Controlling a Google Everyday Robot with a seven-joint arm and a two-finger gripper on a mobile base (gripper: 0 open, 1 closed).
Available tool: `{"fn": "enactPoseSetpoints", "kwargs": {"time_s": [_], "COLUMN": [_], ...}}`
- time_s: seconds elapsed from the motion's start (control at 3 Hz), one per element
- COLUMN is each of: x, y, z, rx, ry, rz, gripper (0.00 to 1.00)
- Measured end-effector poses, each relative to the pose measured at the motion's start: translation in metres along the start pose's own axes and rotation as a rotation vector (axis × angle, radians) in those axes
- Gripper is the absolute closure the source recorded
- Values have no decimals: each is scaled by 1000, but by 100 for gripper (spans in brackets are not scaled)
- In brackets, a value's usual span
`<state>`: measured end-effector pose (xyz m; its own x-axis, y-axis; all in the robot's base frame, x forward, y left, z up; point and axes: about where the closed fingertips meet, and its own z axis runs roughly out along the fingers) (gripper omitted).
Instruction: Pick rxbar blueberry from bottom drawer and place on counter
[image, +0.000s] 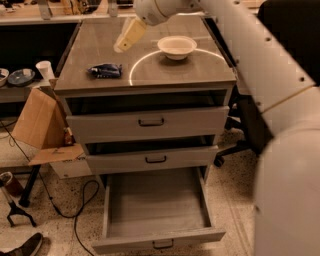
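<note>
We see tool (124, 42) above bench (165, 75), over rear-left part. Rxbar blueberry (105, 71) on bench, in front of tool, slightly left, apart from it. Bowl (176, 46) on bench, right of tool. Bottom drawer (155, 210) open, well below tool, under top drawer (150, 122) and middle drawer (155, 159).

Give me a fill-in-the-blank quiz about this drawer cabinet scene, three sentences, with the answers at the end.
1. The rxbar blueberry lies on the ___, not in any drawer.
2. The bottom drawer stands pulled ___, with nothing visible inside it.
3. The claw hangs in the air above the cabinet top, apart from the bar, and beside it sits a white ___.

Missing words: counter; open; bowl.
</note>
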<state>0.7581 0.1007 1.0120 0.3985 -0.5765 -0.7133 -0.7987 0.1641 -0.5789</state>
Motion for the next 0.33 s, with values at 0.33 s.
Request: {"fn": "enactPoseSetpoints", "kwargs": {"time_s": [0.33], "x": [2], "y": [2], "z": [-24], "rx": [38], "ry": [16], "rz": [-5], "gripper": [0]}}
